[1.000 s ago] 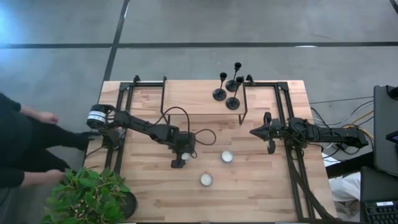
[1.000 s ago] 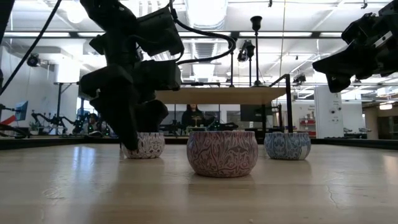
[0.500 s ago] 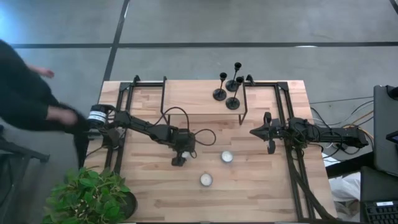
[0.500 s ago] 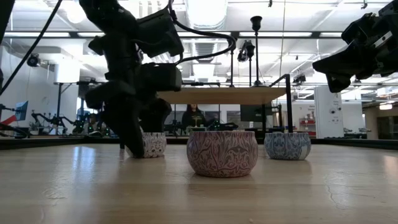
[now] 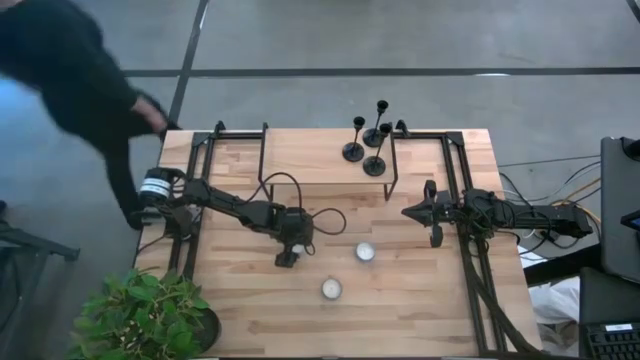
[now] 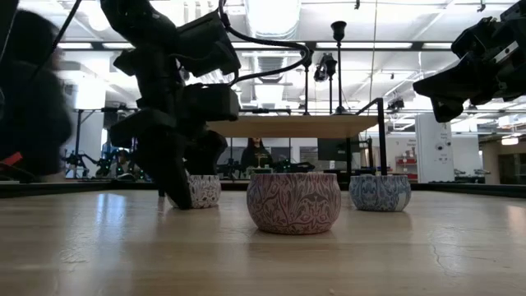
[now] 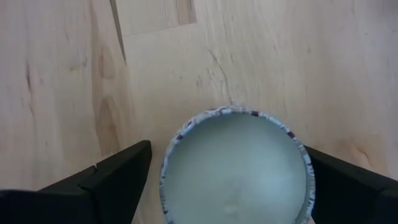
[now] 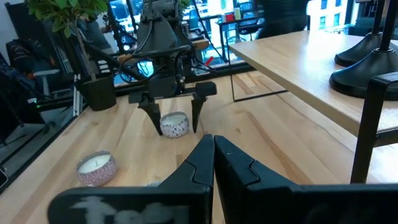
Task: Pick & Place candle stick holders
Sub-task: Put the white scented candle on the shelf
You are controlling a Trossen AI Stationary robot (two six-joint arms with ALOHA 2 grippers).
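Observation:
Three black candle stick holders point(image 5: 353, 150) point(image 5: 378, 133) point(image 5: 376, 164) stand on their round bases on a raised wooden shelf point(image 5: 310, 155) at the table's far side. Two of the bases show in the right wrist view point(image 8: 367, 71). My left gripper point(image 5: 290, 252) is open and low over the table's middle. Its fingers stand on either side of a small patterned candle tin point(image 7: 236, 171) with a gap at each side point(image 8: 174, 124). My right gripper point(image 5: 408, 212) is shut and empty, held above the table's right part.
Two more candle tins stand on the table point(image 5: 365, 252) point(image 5: 330, 289). A potted plant point(image 5: 145, 315) sits at the near left corner. A person in dark clothes point(image 5: 80, 70) moves beyond the table's left far corner. Black frame rails point(image 5: 390, 160) flank the shelf.
My left gripper has shifted a little over the candle tin, which is still partly hidden under it in the high view. The person at the table's left has moved from the near side toward the far side.

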